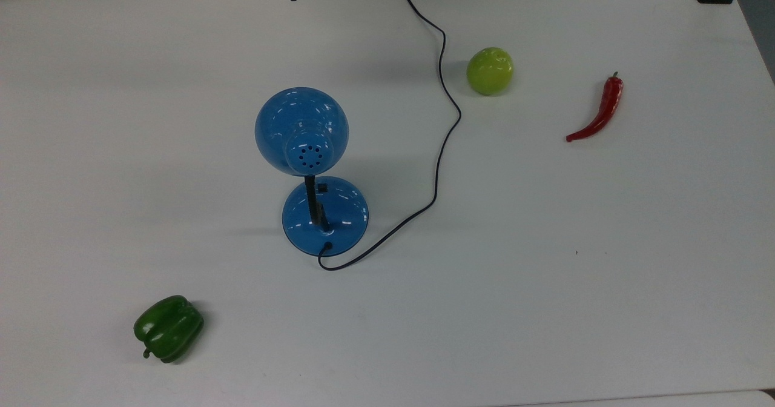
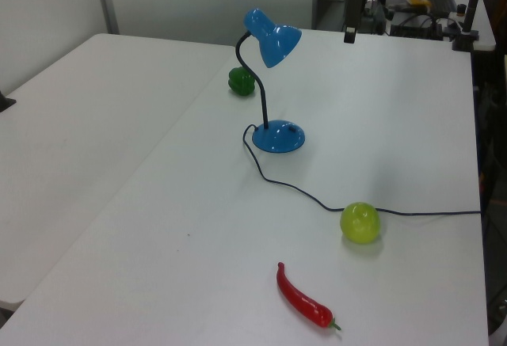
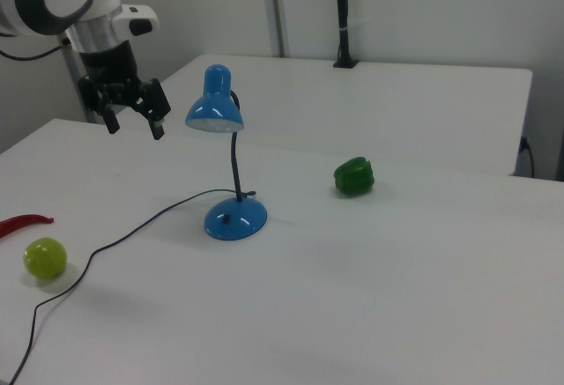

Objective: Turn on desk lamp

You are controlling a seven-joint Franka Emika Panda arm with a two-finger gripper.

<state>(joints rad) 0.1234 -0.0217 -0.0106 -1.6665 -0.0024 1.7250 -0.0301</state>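
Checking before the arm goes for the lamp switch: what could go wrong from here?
The switch sits just under the shade, so the open end effector may bump the shade on its way down. The desk lamp stands on a slim stem and could tip. The cord could snag.

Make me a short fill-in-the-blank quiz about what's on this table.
1. The lamp has a shade and base coloured ____.
2. In the top view, the red chili lies to the ____ of the apple.
3. The open gripper hangs in the air, holding ____.
4. The lamp's black ____ runs past the apple to the table's edge.

Missing words: blue; right; nothing; cord
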